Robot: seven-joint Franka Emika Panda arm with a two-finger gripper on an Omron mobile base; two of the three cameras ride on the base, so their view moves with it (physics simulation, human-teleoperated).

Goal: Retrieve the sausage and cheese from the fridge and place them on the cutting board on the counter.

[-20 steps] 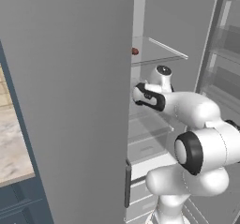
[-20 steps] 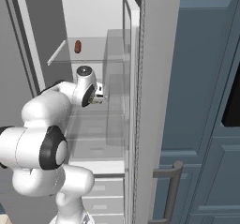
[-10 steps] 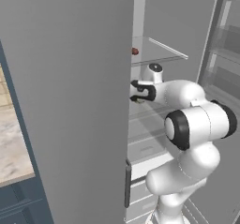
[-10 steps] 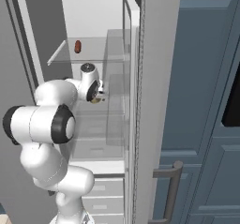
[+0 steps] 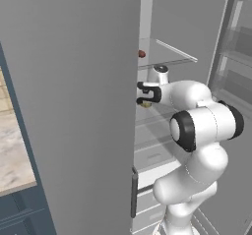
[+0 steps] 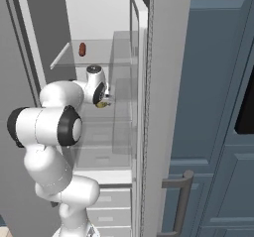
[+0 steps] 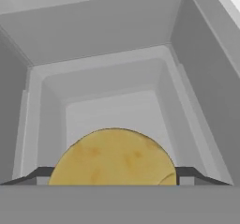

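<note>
Inside fridge [image 6: 163, 82], cheese [image 7: 113, 156] sits between hand [image 7: 112, 175] fingertips.

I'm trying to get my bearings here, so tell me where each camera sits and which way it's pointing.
Left base view: behind the arm's left, looking into the fridge; the arm rises at lower right.
Right base view: behind its right, same fridge; the arm at lower left.
Hand view: on the hand, facing the cheese between its fingertips.
Both base views share the sausage on the upper shelf.
</note>
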